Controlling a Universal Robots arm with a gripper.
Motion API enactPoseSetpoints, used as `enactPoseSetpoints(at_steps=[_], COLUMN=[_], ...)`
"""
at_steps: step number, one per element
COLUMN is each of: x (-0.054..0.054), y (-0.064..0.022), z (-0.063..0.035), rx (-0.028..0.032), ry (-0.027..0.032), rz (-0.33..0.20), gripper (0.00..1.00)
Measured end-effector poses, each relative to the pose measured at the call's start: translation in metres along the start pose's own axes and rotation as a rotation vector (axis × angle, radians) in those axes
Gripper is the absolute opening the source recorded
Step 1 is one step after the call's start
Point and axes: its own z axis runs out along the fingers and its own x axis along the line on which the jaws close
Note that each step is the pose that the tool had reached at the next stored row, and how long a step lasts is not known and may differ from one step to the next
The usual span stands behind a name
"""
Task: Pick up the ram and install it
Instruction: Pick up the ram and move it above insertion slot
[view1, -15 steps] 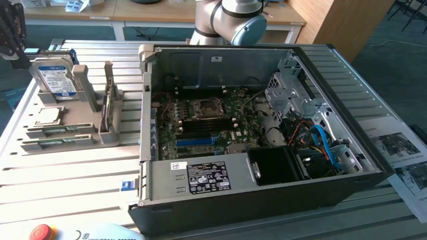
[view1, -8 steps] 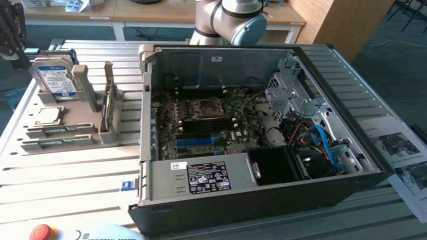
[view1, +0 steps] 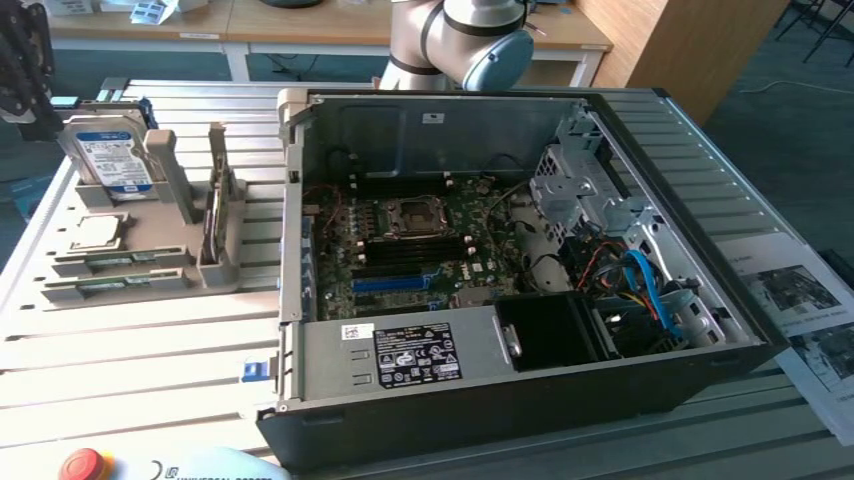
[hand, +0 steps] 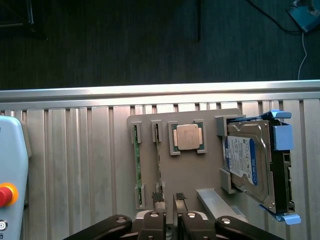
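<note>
Now our gripper (hand: 169, 198) hangs over the tray (hand: 200, 172), jaws barely apart and empty; that narrow, we could clip the ram (hand: 159, 157) instead of straddling it.

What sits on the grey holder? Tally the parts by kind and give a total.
Ram sticks: 2
Processor chip: 1
Hard drive: 1
Expansion card: 1
Total: 5
</note>
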Motion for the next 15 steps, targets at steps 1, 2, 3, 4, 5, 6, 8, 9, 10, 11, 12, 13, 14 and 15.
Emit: enactPoseSetpoints(at_steps=[1, 2, 3, 4, 5, 6, 8, 9, 10, 11, 12, 13, 14, 15], x=[0.0, 0.0, 0.0, 0.0, 0.0, 0.0, 0.0, 0.0, 0.0, 0.0, 0.0, 0.0, 0.0, 0.0], y=[0.0, 0.0, 0.0, 0.0, 0.0, 0.0, 0.0, 0.0, -0.0001, -0.0001, -0.0002, -0.0002, -0.0002, -0.0003], z=[0.0, 0.0, 0.0, 0.0, 0.0, 0.0, 0.0, 0.0, 0.0001, 0.0001, 0.0, 0.0, 0.0, 0.0], rx=[0.0, 0.0, 0.0, 0.0, 0.0, 0.0, 0.0, 0.0001, 0.0002, 0.0001, 0.0, -0.0001, -0.0001, -0.0001], ry=[0.0, 0.0, 0.0, 0.0, 0.0, 0.0, 0.0, 0.0, -0.0001, 0.0, 0.0002, 0.0003, 0.0003, 0.0003], rz=[0.0, 0.0, 0.0, 0.0, 0.0, 0.0, 0.0, -0.001, -0.002, -0.005, -0.007, -0.007, -0.007, -0.007], gripper=[0.23, 0.23, 0.23, 0.3, 0.3, 0.3, 0.3, 0.3, 0.3, 0.3, 0.3, 0.3, 0.3, 0.3])
